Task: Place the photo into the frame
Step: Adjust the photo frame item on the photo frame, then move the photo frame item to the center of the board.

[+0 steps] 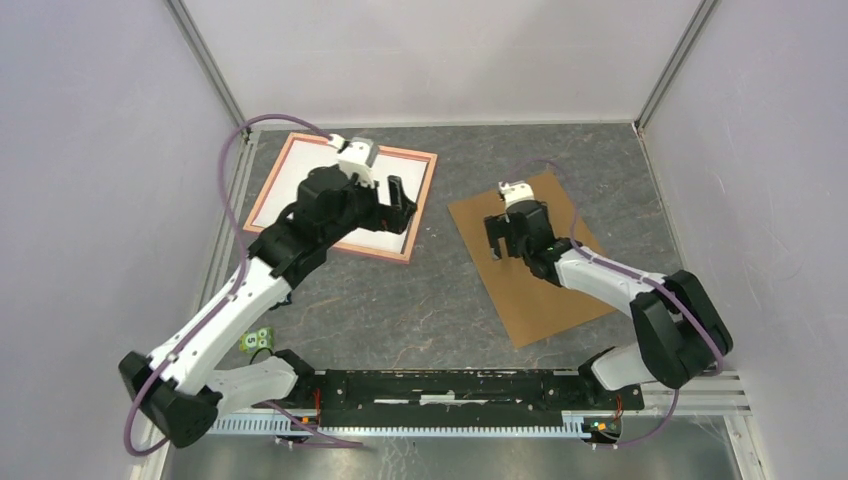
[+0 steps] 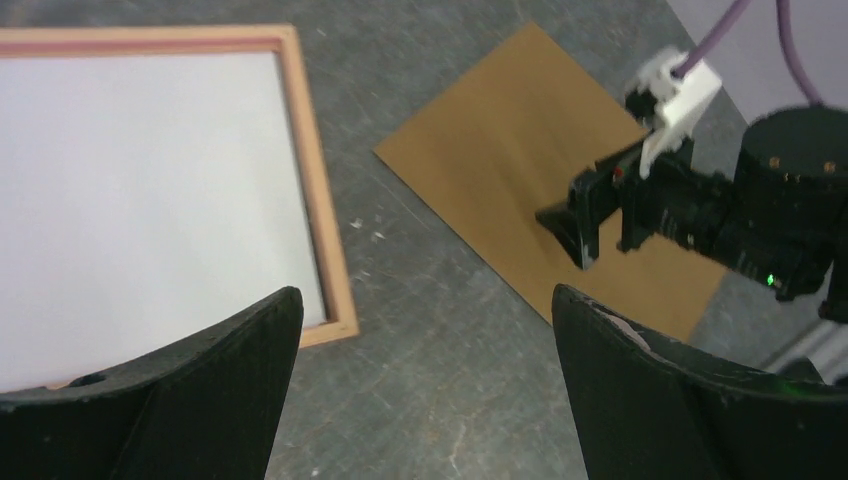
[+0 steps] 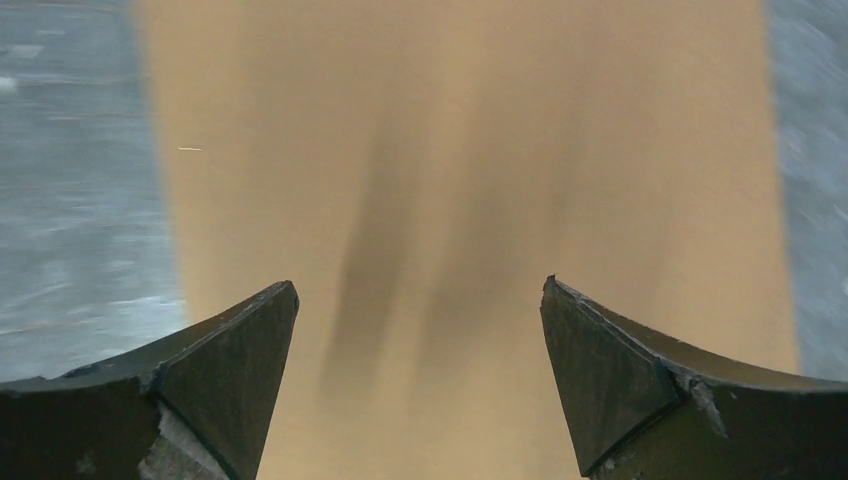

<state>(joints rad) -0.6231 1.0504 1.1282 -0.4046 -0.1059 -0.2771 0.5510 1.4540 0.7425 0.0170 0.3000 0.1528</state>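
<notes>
Both jaws gaping wide, empty.
Left gripper (image 1: 400,205) is hovering at the frame's (image 1: 400,150) 3 o'clock edge, photo (image 1: 288,178) lying white-side-up inside; right gripper (image 1: 507,237) over board (image 1: 540,290), table (image 1: 440,290) showing between.

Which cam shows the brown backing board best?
Top external: the brown backing board is nearly whole in view, with the right gripper over its far part. Left wrist shows most of it, that gripper hiding one side. Right wrist shows it only blurred, filling most of the view.

Dark grey mottled table (image 1: 430,300), pale lilac walls (image 1: 90,150), aluminium corner posts (image 1: 205,55)
</notes>
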